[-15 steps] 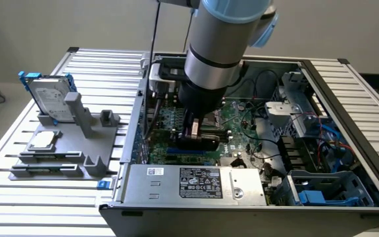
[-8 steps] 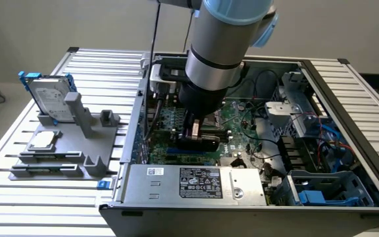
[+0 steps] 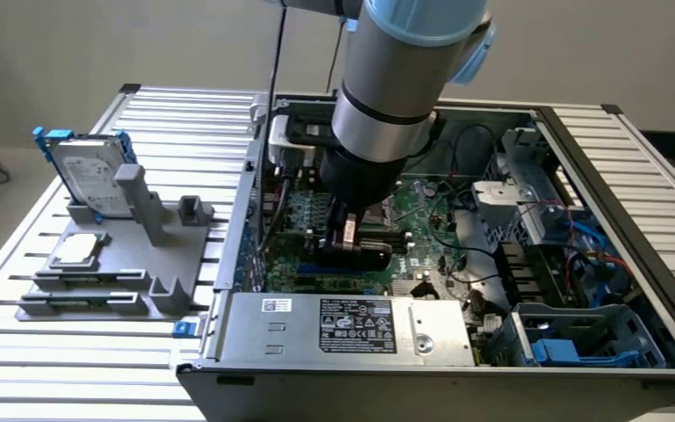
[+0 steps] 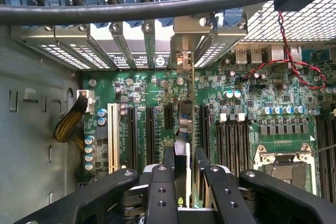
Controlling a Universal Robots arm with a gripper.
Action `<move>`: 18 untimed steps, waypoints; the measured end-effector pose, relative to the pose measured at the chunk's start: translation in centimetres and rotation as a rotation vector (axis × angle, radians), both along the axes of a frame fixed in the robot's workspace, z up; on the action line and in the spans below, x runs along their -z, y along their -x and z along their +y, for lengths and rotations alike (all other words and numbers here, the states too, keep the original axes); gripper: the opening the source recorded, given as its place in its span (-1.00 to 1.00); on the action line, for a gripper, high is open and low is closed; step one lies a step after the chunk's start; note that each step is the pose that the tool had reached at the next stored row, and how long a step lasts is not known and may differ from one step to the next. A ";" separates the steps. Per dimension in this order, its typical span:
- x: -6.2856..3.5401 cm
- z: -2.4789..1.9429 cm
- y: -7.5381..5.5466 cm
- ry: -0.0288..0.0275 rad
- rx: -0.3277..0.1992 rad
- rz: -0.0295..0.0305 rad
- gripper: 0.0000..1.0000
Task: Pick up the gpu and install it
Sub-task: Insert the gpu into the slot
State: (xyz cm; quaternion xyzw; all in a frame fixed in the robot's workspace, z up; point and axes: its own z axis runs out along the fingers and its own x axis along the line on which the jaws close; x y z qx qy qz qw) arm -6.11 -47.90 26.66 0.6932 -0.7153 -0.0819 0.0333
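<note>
- The gripper (image 4: 185, 155) is clenched on the gpu (image 4: 186, 121), one finger against each face.
- The gpu stands upright on edge between the fingers, down among the black expansion slots (image 4: 149, 135) of the motherboard (image 4: 152, 85). Full seating cannot be confirmed.
- Ahead of the gripper, the card's end bracket (image 4: 184, 45) meets the rear slot covers (image 4: 126, 51).
- To one side lie the memory slots (image 4: 236, 140), and beyond them the processor socket (image 4: 281, 163).
- Well apart, outside the case (image 3: 431, 391), a grey fixture (image 3: 138, 202) holds a hard drive (image 3: 85, 176).
</note>
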 end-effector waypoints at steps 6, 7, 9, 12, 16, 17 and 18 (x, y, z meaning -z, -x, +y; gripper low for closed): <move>0.09 0.00 0.0 0.0001 -0.009 0.0001 -0.47; 0.10 0.00 0.0 0.0000 -0.012 0.0001 -0.47; 0.13 0.00 0.0 -0.0001 -0.018 0.0000 -0.47; 0.14 0.00 0.0 -0.0001 -0.033 0.0000 -0.47; 0.15 0.01 -0.1 -0.0018 -0.038 -0.0001 -0.47; 0.15 0.01 -0.2 -0.0028 -0.038 0.0000 -0.47; 0.14 0.01 -0.2 -0.0038 -0.038 0.0000 -0.47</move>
